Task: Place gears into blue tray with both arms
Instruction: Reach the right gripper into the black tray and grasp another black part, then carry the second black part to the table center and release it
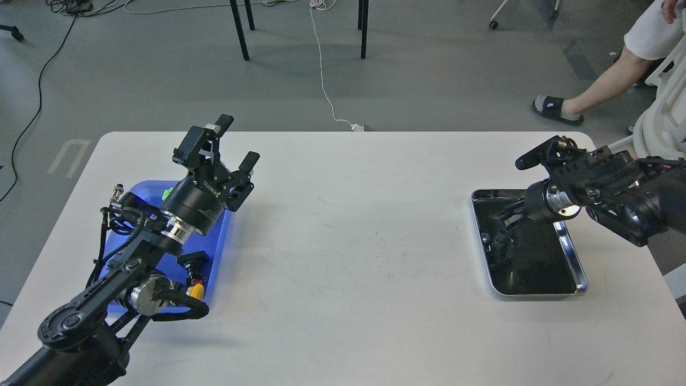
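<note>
Item: my left gripper (236,140); black, two-fingered, fingers spread wide and holding nothing; raised above the far right corner of the blue tray (218,252); silver wrist ring behind it.

Item: my right gripper (528,155); black, seen sideways and dark against the arm; one finger shows, pointing left; whether spread or closed I cannot tell; reaching down inside the metal tray (576,268), near its left wall.

Item: blue tray; shallow glossy plastic, rounded corners, raised rim; sits at the table's left, largely covered by my left arm; inside show a green-capped piece (168,191) and a yellow-capped switch (196,290); any gears within are hidden from me.

Item: metal tray; silver polished rim, black reflective floor; small dark shapes near its left wall (490,241), possibly gears, too dark to confirm.

Item: table (348,268); white, matte, faintly scuffed.

Progress, by judgement: neither gripper carries a gear; transfers, if any, cannot be counted; picking from the metal tray seems the work remaining.
</note>
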Available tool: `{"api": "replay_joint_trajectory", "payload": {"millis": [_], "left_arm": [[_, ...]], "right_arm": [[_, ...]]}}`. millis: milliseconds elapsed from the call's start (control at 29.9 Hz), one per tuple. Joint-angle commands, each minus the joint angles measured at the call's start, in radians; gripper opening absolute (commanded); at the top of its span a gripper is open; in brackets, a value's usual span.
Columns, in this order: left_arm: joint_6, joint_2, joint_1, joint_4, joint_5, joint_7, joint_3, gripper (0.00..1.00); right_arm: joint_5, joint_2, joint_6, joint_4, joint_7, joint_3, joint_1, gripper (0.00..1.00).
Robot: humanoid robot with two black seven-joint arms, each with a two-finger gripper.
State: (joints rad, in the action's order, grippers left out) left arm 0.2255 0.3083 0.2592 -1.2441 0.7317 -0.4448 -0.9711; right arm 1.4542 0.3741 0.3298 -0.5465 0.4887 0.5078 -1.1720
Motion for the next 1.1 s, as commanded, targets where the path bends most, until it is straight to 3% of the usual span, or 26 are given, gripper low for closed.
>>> {"api": "replay_joint_trajectory", "payload": {"millis": [0, 67, 368, 735, 1069], "left_arm": [[0.000, 0.000, 0.000, 0.000, 0.000, 0.000, 0.000, 0.98], [0.000, 0.000, 0.000, 0.000, 0.000, 0.002, 0.000, 0.98], [0.000, -0.009, 0.000, 0.000, 0.002, 0.002, 0.000, 0.98], [0.000, -0.006, 0.003, 0.002, 0.002, 0.002, 0.000, 0.98], [0.000, -0.008, 0.003, 0.002, 0.002, 0.002, 0.000, 0.98]], "right_arm": [[0.000, -0.012, 0.000, 0.013, 0.000, 0.000, 0.003, 0.47], [0.000, -0.015, 0.000, 0.014, 0.000, 0.000, 0.005, 0.46], [0.000, -0.015, 0.000, 0.010, 0.000, 0.000, 0.005, 0.24], [-0.003, 0.000, 0.000, -0.006, 0.000, -0.005, -0.005, 0.22], [-0.005, 0.144, 0.000, -0.179, 0.000, -0.008, -0.132, 0.22]]}}
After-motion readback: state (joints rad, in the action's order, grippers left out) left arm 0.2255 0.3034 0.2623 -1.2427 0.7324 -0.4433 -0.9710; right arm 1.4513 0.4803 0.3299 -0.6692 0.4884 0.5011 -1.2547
